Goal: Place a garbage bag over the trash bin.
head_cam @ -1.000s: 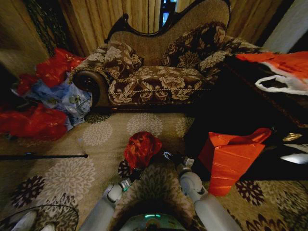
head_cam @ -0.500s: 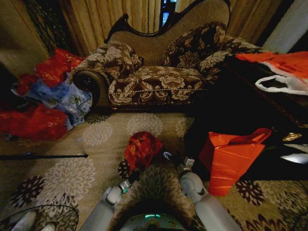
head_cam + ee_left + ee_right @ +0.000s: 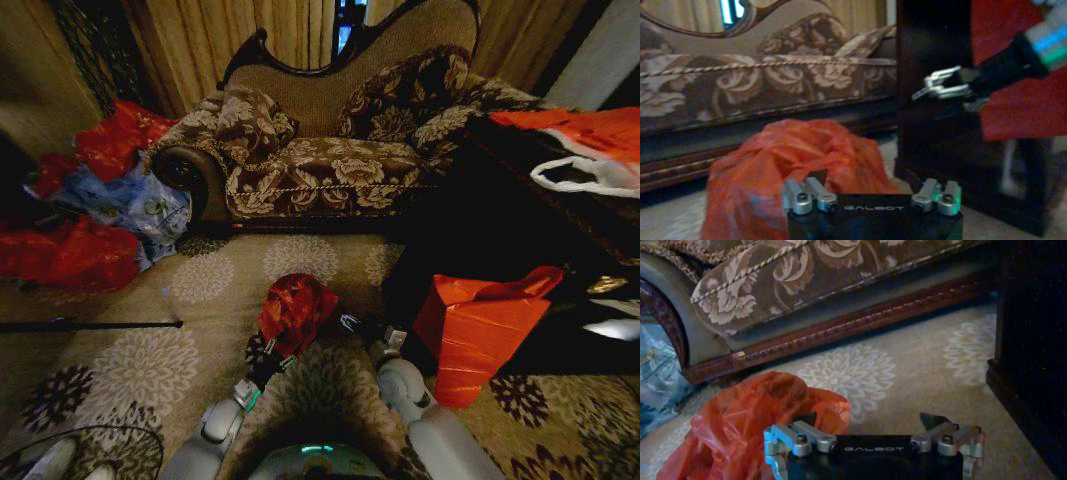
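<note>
The garbage bag (image 3: 298, 310), shiny crinkled red plastic, stands as a rounded hump on the patterned carpet in front of the sofa. It also shows in both wrist views (image 3: 793, 165) (image 3: 753, 425). The trash bin is hidden. My left gripper (image 3: 266, 362) hangs open just short of the bag's near side, and the left wrist view has the bag right ahead of it (image 3: 870, 182). Beside the bag's right flank my right gripper (image 3: 352, 324) is open with nothing between its dark fingertips (image 3: 870, 419). It also shows farther off in the left wrist view (image 3: 940, 89).
A floral sofa (image 3: 330, 170) spans the back. A dark cabinet (image 3: 480, 240) and a stiff orange-red bag (image 3: 478, 330) stand close on the right. Heaped red and blue bags (image 3: 90, 220) lie at the left, and a black pole (image 3: 90, 324) rests on the carpet.
My left arm has risen, and its gripper has opened beside the bag. The right arm and the bag have hardly moved.
</note>
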Controlling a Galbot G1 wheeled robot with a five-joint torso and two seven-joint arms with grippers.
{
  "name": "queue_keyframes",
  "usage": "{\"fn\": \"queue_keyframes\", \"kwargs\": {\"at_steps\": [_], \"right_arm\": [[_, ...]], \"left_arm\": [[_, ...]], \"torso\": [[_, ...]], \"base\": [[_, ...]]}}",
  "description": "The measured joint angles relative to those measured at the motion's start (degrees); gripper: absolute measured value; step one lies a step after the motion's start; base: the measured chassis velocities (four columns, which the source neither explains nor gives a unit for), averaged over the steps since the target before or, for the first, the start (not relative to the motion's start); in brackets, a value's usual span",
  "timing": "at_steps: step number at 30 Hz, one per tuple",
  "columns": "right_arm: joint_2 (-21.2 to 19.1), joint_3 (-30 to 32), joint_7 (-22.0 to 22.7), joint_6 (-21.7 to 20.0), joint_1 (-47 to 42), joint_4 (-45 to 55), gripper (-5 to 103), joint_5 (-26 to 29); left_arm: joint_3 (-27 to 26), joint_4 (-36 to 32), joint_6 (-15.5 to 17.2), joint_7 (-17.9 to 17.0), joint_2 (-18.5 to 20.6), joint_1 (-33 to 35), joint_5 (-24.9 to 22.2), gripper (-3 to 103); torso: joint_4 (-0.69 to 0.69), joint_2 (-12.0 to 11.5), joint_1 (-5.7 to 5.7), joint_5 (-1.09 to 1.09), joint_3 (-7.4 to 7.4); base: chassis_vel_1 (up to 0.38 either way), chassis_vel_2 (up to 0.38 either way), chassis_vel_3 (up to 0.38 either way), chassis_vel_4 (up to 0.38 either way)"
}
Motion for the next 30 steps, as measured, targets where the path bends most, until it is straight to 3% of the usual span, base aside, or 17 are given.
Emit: {"fn": "queue_keyframes", "kwargs": {"at_steps": [4,5,6,8,9,11,13,15,16,17,21,22,24,25,27,29,30], "right_arm": [[-0.47,0.28,0.05,-0.02,-0.27,0.6,100,-0.01],[-0.47,0.28,0.05,-0.02,-0.27,0.6,100,-0.01],[-0.56,0.43,0.03,-0.02,-0.34,0.67,100,-0.01],[-0.76,1.1,-0.03,-0.02,-0.51,0.93,100,0.0],[-0.76,1.1,-0.03,-0.02,-0.51,0.93,100,0.0],[-0.98,1.53,-0.08,-0.02,-0.76,1.06,100,0.02],[-1.2,2.22,-0.57,-0.03,-1.37,1.09,100,-0.02],[-1.21,2.7,-1.02,-0.03,-1.75,0.96,100,-0.14],[-1.15,3.29,-1.42,0.03,-2.21,0.66,100,-0.38],[-1.15,3.29,-1.42,0.03,-2.21,0.66,100,-0.38],[-1.25,4.81,-2.57,0.31,-3.27,0.32,100,-0.59],[-1.25,4.81,-2.57,0.31,-3.27,0.32,100,-0.59],[-1.53,5.65,-3.08,0.35,-3.86,0.43,100,-0.59],[-1.53,5.65,-3.08,0.35,-3.86,0.43,100,-0.59],[-1.77,6.36,-3.29,0.4,-4.39,0.71,100,-0.53],[-1.82,6.58,-3.31,0.4,-4.55,0.78,100,-0.51],[-1.83,6.99,-3.31,0.41,-4.87,0.94,100,-0.47]], "left_arm": [[-0.25,-3.92,0.77,0.85,0.88,2.43,-1.45,97],[-0.25,-3.92,0.77,0.85,0.88,2.43,-1.45,97],[-0.24,-5.07,1.56,-0.24,1.01,2.88,-1.85,97],[0.08,-9.09,5.37,-7.32,1.61,3.27,-4.15,100],[0.08,-9.09,5.37,-7.32,1.61,3.27,-4.15,100],[0.37,-11.01,8.63,-11.35,2.59,2.25,-6.15,100],[0.77,-12.9,14.37,-13.92,5.08,-0.25,-7.7,100],[1.14,-13.61,16.75,-14.77,6.3,-1.32,-8.73,100],[2.32,-14.97,21.28,-17.18,8.21,-2.87,-10.4,96],[2.32,-14.97,21.28,-17.18,8.21,-2.87,-10.4,96],[7.54,-19.93,35.82,-23.69,13.2,-7.52,-19.47,81],[7.54,-19.93,35.82,-23.69,13.2,-7.52,-19.47,81],[9.72,-22.16,42.89,-25.9,15.26,-10.53,-25.37,70],[9.72,-22.16,42.89,-25.9,15.26,-10.53,-25.37,70],[11.22,-23.5,50.86,-26.86,17.25,-14.26,-30.35,59],[11.89,-23.56,52.75,-27.85,17.77,-15.7,-31.66,54],[13.24,-23.37,55.66,-30.1,18.28,-18.51,-33.42,49]], "torso": [[0.01,0.0,0.0,0.0,0.0],[0.01,0.0,0.0,0.0,0.0],[0.01,0.0,0.0,0.01,0.0],[0.01,0.0,0.0,0.01,0.0],[0.01,0.0,0.0,0.01,0.0],[0.01,0.0,0.0,0.0,0.0],[0.0,0.0,0.0,0.01,0.0],[0.0,0.0,0.0,0.01,0.0],[0.0,0.0,0.0,0.0,0.0],[0.0,0.0,0.0,0.0,0.0],[0.0,0.0,0.0,0.0,0.0],[0.0,0.0,0.0,0.0,0.0],[0.0,0.0,0.0,0.0,0.0],[0.0,0.0,0.0,0.0,0.0],[0.01,0.0,0.0,0.01,0.0],[0.01,0.0,0.0,0.01,0.0],[0.02,0.0,0.0,0.01,0.0]], "base": [[0.0,0.0,0.0,0.0],[0.0,0.0,0.0,0.0],[0.0,0.0,0.0,0.0],[0.0,0.0,0.0,0.0],[0.0,0.0,0.0,0.0],[0.0,0.0,0.0,0.0],[0.0,0.0,0.0,0.0],[0.0,0.0,0.0,0.0],[0.0,0.0,0.0,0.0],[0.0,0.0,0.0,0.0],[0.0,0.0,0.0,0.0],[0.0,0.0,0.0,0.0],[0.0,0.0,0.0,0.0],[0.0,0.0,0.0,0.0],[0.0,0.0,0.0,0.0],[0.0,0.0,0.0,0.0],[0.0,0.0,0.0,0.0]]}}
